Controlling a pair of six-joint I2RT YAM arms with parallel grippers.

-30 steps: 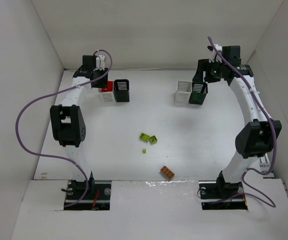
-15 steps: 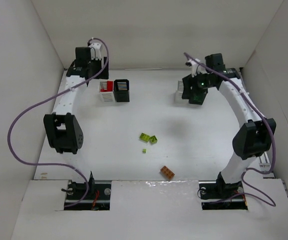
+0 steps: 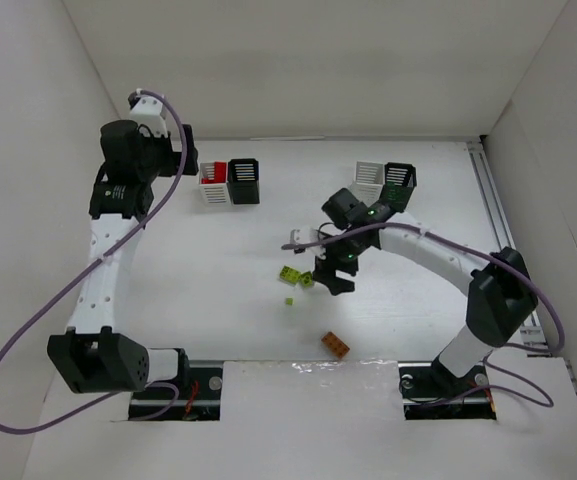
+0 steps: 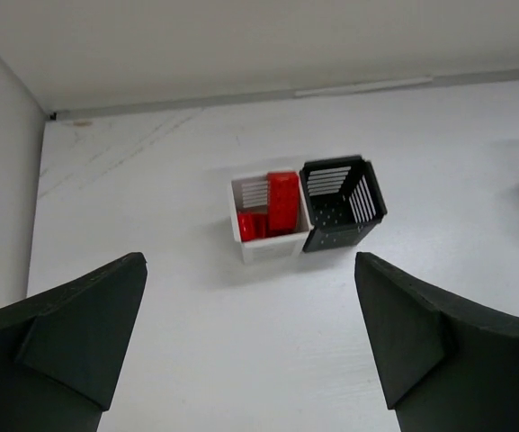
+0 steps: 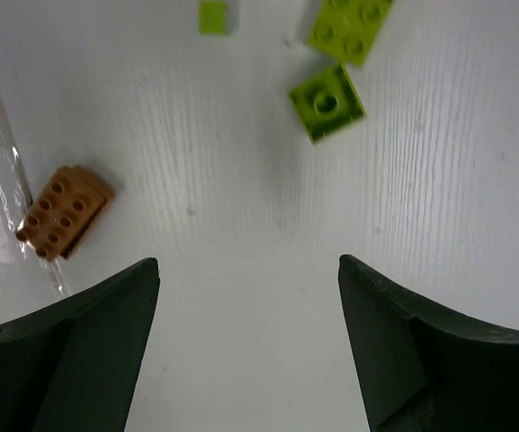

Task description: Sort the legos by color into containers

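Observation:
Two yellow-green legos and a tiny one lie mid-table, with an orange lego nearer the front. My right gripper hovers open just right of them. In the right wrist view its jaws are empty, the orange lego lies ahead to the left and a yellow-green lego ahead to the right. My left gripper is open and empty, well short of a white container holding red legos and the black container beside it.
The second pair of containers, white and black, stands at the back right. White walls enclose the table on the left, back and right. A purple cable loops off the left arm.
The left gripper opened wide and drew back left, away from the white container with the red legos. The right arm swung from the back-right containers to the middle, and its jaws widened.

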